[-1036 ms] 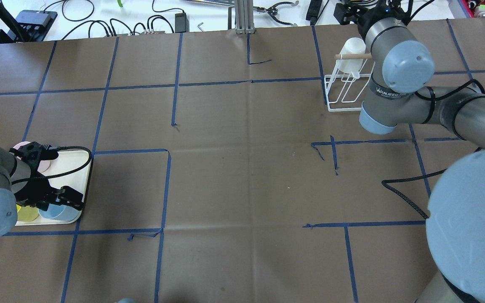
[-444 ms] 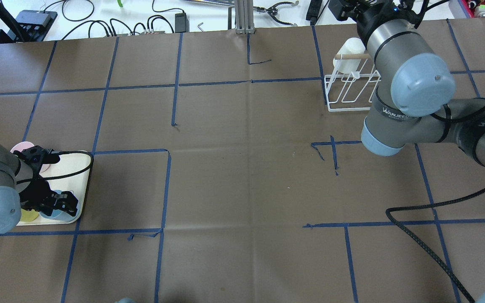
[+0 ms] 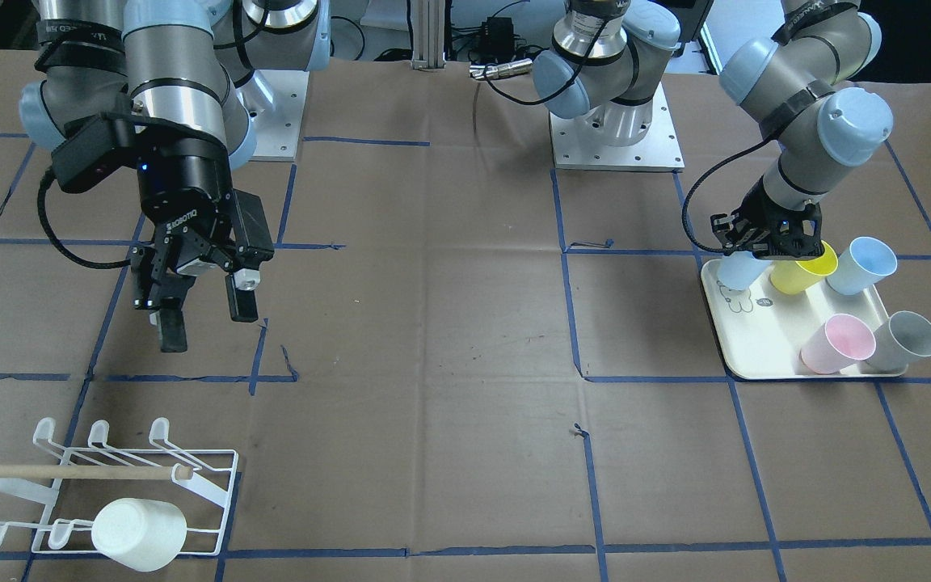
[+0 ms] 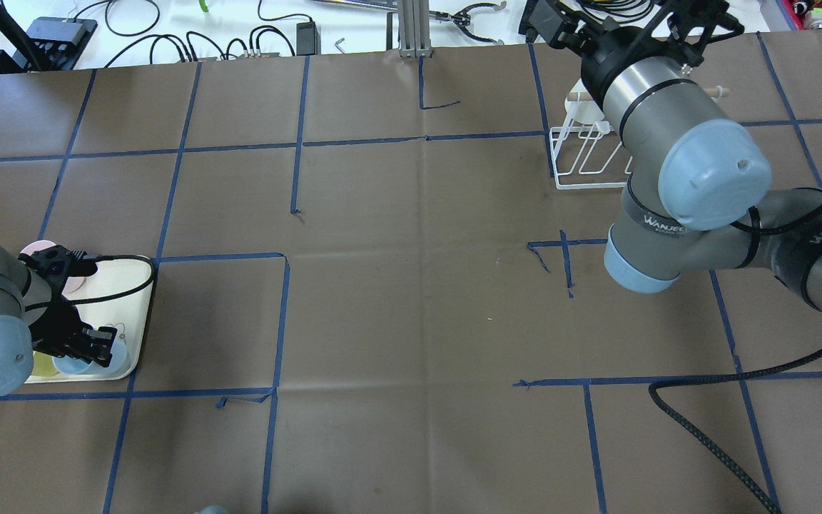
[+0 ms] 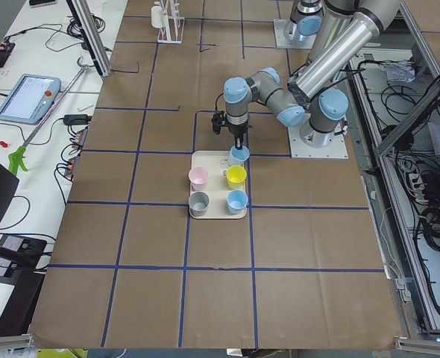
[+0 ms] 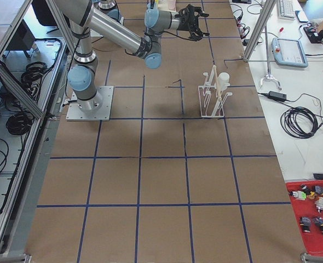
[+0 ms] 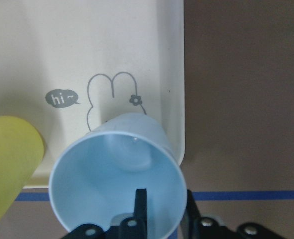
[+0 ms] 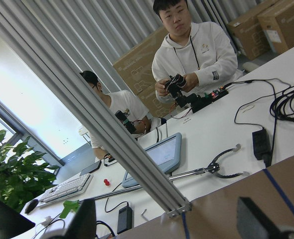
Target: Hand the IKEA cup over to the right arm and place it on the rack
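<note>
A light blue IKEA cup [image 3: 736,271] stands tilted at the corner of the cream tray [image 3: 756,356]. My left gripper [image 3: 768,238] is closing on its rim. In the left wrist view one finger [image 7: 139,204] is inside the cup [image 7: 117,174] and the other is outside the wall. My right gripper [image 3: 199,311] hangs open and empty above the table, some way from the white wire rack [image 3: 110,485]. The rack's wooden dowel [image 3: 69,471] lies across it, and a white cup [image 3: 140,524] rests on a prong. In the overhead view the right arm hides part of the rack [image 4: 582,160].
The tray also holds a yellow cup [image 3: 803,271], a second light blue cup [image 3: 861,265], a pink cup [image 3: 837,343] and a grey cup [image 3: 907,339]. The right arm's black cable [image 4: 703,435] loops over the table. Operators sit at a bench [image 8: 197,64] beyond the far edge.
The right arm has drawn back from the rack and swung its elbow away, leaving the white cup there. The left gripper has narrowed onto the light blue cup's rim.
</note>
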### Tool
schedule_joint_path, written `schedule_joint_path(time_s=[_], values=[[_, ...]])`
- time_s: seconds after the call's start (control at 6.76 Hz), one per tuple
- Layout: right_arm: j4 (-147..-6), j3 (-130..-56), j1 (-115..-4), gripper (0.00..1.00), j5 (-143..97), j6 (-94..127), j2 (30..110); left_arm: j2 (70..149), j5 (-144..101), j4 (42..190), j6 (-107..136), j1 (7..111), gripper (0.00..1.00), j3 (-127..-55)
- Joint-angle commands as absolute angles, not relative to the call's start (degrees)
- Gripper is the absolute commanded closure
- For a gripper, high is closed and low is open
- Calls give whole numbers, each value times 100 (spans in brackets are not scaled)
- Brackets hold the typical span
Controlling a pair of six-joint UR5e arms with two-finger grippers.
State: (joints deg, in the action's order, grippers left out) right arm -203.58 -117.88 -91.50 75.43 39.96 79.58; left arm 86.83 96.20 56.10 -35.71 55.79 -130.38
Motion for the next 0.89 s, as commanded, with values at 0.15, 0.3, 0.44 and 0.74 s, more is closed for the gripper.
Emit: schedule_joint_path(time_s=[0.15,0.3,0.44,0.74], values=[[-20364,-11883,-9228,0,6637,6279,8016,8648,9554,6525,-3604,5677,100,-11599],[-20364,-11952,-9237,0,6627,6737,8016,8727,9388,7174,-3612,5800,100,-10801],[-20373,-12031,-9237,0,6618,7176,8016,8858,9213,7685,-3612,5940,100,-10062],[-20434,-12076,-9237,0,6557,7924,8016,9497,8669,7918,-3595,6447,100,-8804]])
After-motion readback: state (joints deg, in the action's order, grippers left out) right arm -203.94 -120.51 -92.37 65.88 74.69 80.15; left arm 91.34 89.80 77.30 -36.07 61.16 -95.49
